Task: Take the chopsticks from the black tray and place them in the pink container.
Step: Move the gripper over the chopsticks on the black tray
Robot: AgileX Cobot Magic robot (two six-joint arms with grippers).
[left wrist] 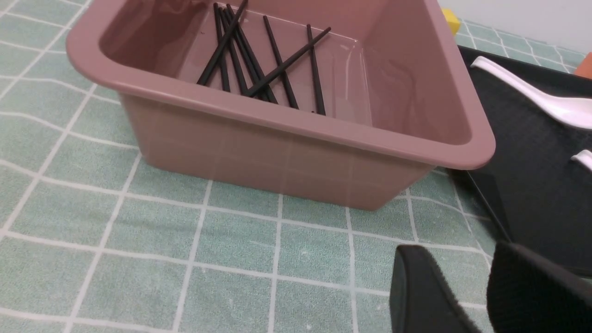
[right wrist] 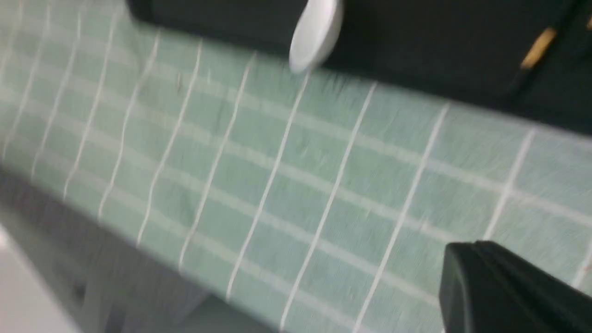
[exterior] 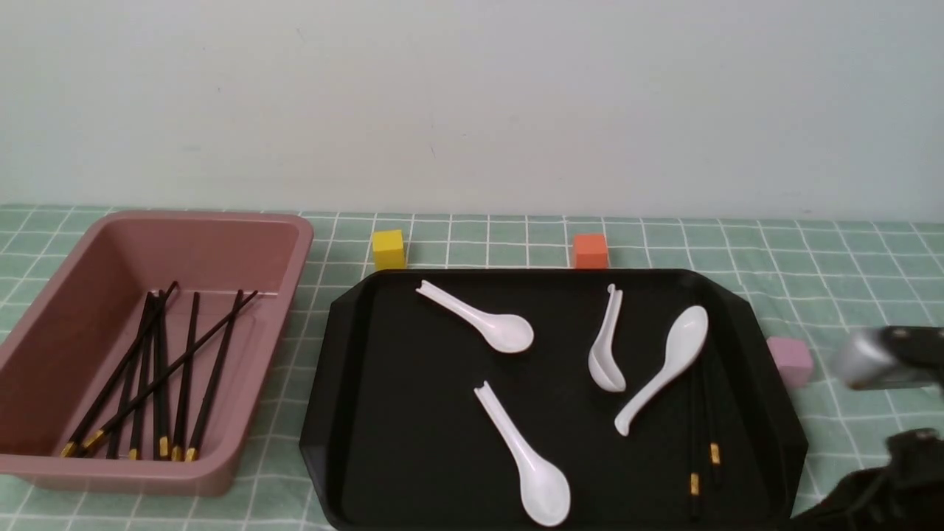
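Observation:
The pink container (exterior: 295, 243) stands at the left and holds several black chopsticks (exterior: 158, 376) with gold bands, also seen in the left wrist view as chopsticks (left wrist: 259, 60) inside the container (left wrist: 286, 125). Two more chopsticks (exterior: 695, 450) lie side by side at the right end of the black tray (exterior: 346, 442). My left gripper (left wrist: 458, 249) hovers open and empty over the cloth beside the container's near corner. My right gripper (right wrist: 462, 252) is shut and empty above the cloth just off the tray's (right wrist: 416, 37) edge. The right arm (exterior: 881, 359) shows blurred at the far right.
Several white spoons (exterior: 487, 321) are scattered on the tray. A yellow cube (exterior: 389, 248) and an orange cube (exterior: 590, 251) sit behind it, and a small pink cube (exterior: 790, 360) lies to its right. A green checked cloth (exterior: 833, 280) covers the table.

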